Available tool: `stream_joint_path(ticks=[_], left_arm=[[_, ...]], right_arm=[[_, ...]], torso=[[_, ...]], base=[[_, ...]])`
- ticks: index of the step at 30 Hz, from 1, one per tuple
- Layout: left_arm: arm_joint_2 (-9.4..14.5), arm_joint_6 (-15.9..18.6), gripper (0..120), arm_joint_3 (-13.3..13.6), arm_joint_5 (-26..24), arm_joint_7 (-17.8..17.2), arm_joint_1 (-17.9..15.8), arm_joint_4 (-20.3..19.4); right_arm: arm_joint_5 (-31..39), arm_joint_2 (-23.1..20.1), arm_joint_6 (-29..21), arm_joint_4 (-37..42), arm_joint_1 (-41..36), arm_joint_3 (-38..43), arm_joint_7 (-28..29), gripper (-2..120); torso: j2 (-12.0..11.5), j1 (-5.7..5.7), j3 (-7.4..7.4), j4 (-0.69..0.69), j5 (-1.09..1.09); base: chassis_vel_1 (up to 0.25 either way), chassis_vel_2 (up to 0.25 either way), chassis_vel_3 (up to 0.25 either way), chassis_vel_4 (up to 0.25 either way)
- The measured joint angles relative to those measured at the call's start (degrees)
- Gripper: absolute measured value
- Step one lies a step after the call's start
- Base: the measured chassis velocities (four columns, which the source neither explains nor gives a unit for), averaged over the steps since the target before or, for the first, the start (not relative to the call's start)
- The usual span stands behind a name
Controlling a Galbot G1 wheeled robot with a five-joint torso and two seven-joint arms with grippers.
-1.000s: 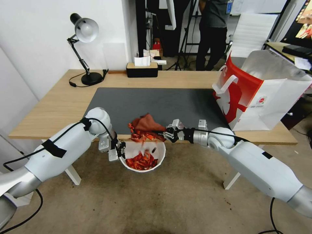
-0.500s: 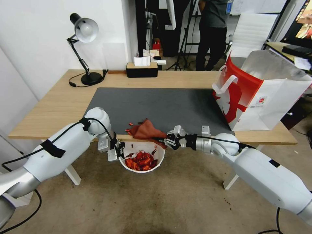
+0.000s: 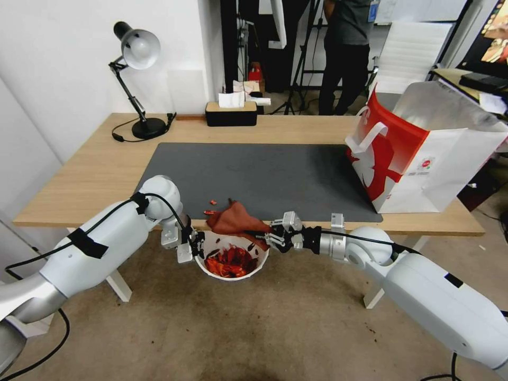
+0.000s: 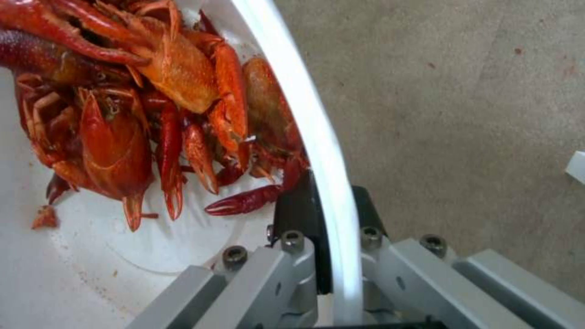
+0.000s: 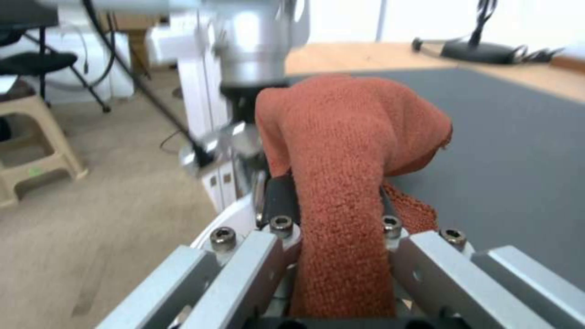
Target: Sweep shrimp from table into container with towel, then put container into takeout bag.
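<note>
Since the earlier frame, the right gripper [image 3: 267, 236] has been drawing the towel [image 3: 233, 220] to the table [image 3: 100, 169] edge, fingers clamped on the cloth. Most shrimp [image 3: 231, 261] are lying in the container [image 3: 230, 274]; two pieces [image 3: 211, 207] are resting on the mat [image 3: 264, 174]. The left gripper [image 3: 197, 244] is pinching the container rim below the edge. The takeout bag [image 3: 423, 153] is standing open at far right, its print unreadable.

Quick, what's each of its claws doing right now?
Left gripper: closed on the rim of the container.
Right gripper: closed on the towel.
</note>
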Motion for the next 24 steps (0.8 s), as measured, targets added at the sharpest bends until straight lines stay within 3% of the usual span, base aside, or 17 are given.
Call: stream_joint_path(ticks=[7,12,24], left_arm=[[0.29,0.01,0,-0.54,0.09,0.06,0.46,-0.22],[0.62,0.01,0,-1.47,0.09,0.66,1.43,-0.69],[1.6,0.01,0,-3.4,0.11,0.78,3.49,-0.92]], right_arm=[[6.41,0.16,-0.27,0.35,3.05,1.05,3.25,5],[11.06,3.05,0.34,-4.33,7.79,-0.02,8.8,5],[6.9,9.95,1.49,-20.05,14.23,-4.0,11.48,5]], torso=[[0.0,0.0,0.0,0.01,-0.01],[0.0,-0.01,0.0,0.03,0.0],[0.0,-0.01,0.02,0.02,-0.01]], base=[[0.0,0.0,0.0,0.0],[0.0,0.0,0.0,0.0],[0.0,0.0,0.0,0.0]])
